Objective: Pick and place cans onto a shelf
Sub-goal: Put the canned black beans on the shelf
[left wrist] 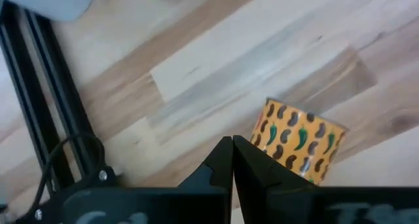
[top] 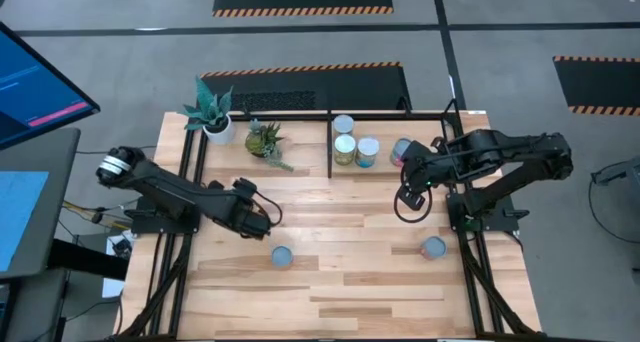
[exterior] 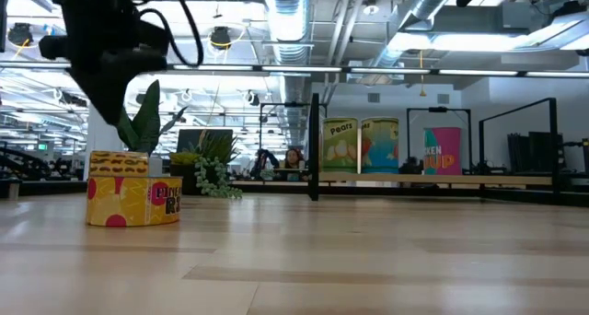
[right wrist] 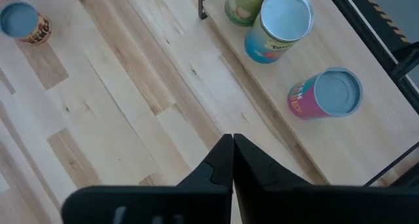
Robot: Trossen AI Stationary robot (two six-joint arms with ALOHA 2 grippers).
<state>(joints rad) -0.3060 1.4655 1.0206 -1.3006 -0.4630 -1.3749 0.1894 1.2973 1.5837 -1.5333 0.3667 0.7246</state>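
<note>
Several cans stand on the light wood base of the black-framed shelf at the far edge: a green one, a light blue one and a pink one. Three more cans stand on the table, a yellow-labelled one, an orange bean-patterned one and one near the right frame. My left gripper is shut and empty, just to the far left of the yellow can. My right gripper is shut and empty, over the table just in front of the shelf, near the pink can.
Two potted plants stand in the shelf's left bay. Black frame bars run along the table's left and right sides. In the low view the yellow can stands nearest, with bare wood to its right.
</note>
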